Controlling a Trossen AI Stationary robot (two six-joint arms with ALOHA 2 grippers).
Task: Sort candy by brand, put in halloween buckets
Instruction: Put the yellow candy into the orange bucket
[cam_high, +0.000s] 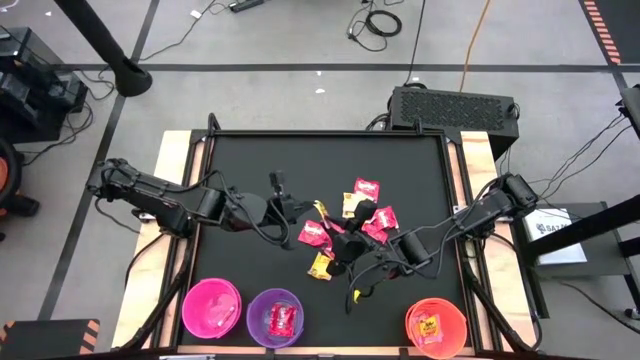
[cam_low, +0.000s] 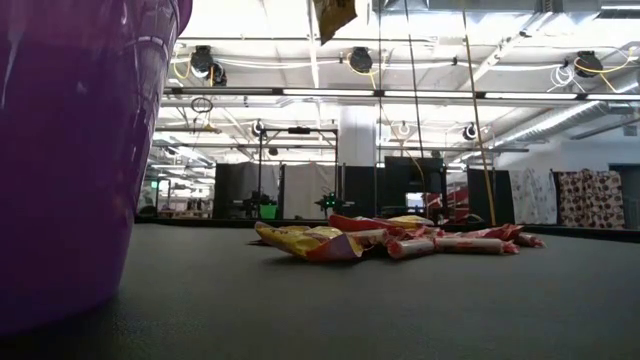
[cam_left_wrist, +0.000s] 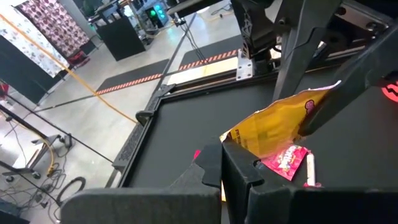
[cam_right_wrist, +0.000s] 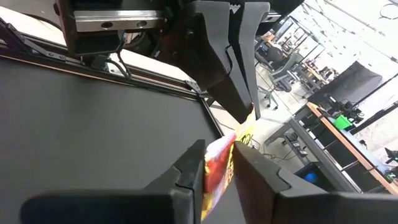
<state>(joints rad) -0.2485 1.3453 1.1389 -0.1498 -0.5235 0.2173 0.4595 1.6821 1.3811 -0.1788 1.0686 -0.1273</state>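
Observation:
A yellow candy packet (cam_left_wrist: 273, 127) hangs in the air above the candy pile (cam_high: 355, 215) at the middle of the black table. It also shows at the top of the low view as a yellow candy packet (cam_low: 333, 14). My left gripper (cam_left_wrist: 222, 163) and my right gripper (cam_right_wrist: 217, 165) are both shut on it, at opposite ends. In the high view my left gripper (cam_high: 305, 212) comes from the table's left and my right gripper (cam_high: 338, 238) from its right. The pink bucket (cam_high: 212, 307), purple bucket (cam_high: 274, 317) and orange bucket (cam_high: 437, 327) stand along the near edge. My left gripper pinches one end of the yellow packet (cam_left_wrist: 235, 138) between its two fingers. Its fingers (cam_right_wrist: 231, 68) come at the packet's end (cam_right_wrist: 247, 127) slanting from the table's left. The packet is lifted clear of the table. My right gripper pinches the packet's other end (cam_right_wrist: 217, 167) between its two fingers. Its fingers (cam_left_wrist: 329, 102) come at the end (cam_left_wrist: 309, 104) slanting from the table's right. The wrapper spans the short gap between the two grippers, clear of the pile below.
Red and yellow packets (cam_low: 400, 240) lie loose on the table under the grippers. The purple bucket holds red packets (cam_high: 283, 320), the orange one a yellow packet (cam_high: 430, 326), the pink one a pale packet (cam_high: 222, 314). A raised frame (cam_high: 455, 200) borders the table.

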